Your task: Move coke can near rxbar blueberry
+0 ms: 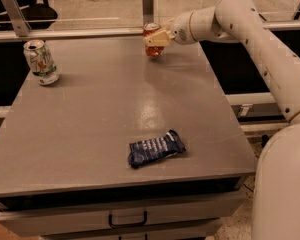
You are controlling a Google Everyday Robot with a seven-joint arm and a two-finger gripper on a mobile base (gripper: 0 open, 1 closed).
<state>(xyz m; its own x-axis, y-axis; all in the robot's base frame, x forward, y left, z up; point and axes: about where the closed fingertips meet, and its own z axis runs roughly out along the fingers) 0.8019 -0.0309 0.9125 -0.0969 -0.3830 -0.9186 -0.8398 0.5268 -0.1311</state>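
Observation:
The coke can (153, 51), red-orange with a silver top, is held upright just above the grey table (100, 109) near its far edge, right of centre. My gripper (157, 38) reaches in from the right and sits right at the can, covering its middle. The rxbar blueberry (155, 148), a crinkled dark blue wrapper with white lettering, lies flat near the table's front edge, well away from the can and the gripper.
A white and green soda can (40, 61) stands at the far left of the table. A metal rail with upright posts (148, 4) runs behind the far edge. A drawer with a handle (127, 219) sits below the front edge.

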